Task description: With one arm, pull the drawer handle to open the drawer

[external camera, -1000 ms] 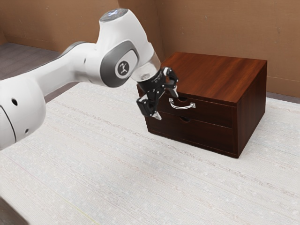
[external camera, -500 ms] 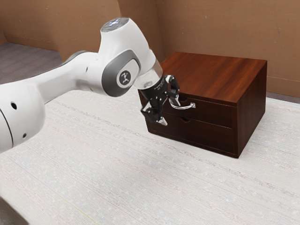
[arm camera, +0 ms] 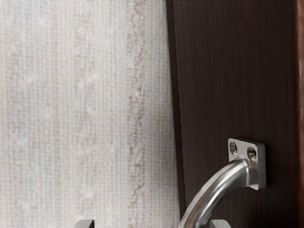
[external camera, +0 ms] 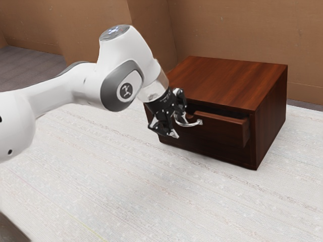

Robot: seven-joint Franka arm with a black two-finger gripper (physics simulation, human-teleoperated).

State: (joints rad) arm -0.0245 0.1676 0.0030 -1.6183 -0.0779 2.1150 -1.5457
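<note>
A dark wooden cabinet with two drawers stands on the pale table. Its top drawer is slid out a short way, with a dark gap showing behind its front. The curved silver handle on that drawer lies between the fingers of my black gripper. In the wrist view the handle curves down from its screw plate toward one fingertip, while the other finger stands well away from it over the table. The fingers are spread, so the gripper is open and hooked on the handle.
The lower drawer sits flush in the cabinet. The pale woven table surface stretches wide in front of the cabinet. Brown walls stand behind it.
My hand moved onto the handle, then drew back toward the exterior view's left. The top drawer has slid out with it from flush to partly open.
</note>
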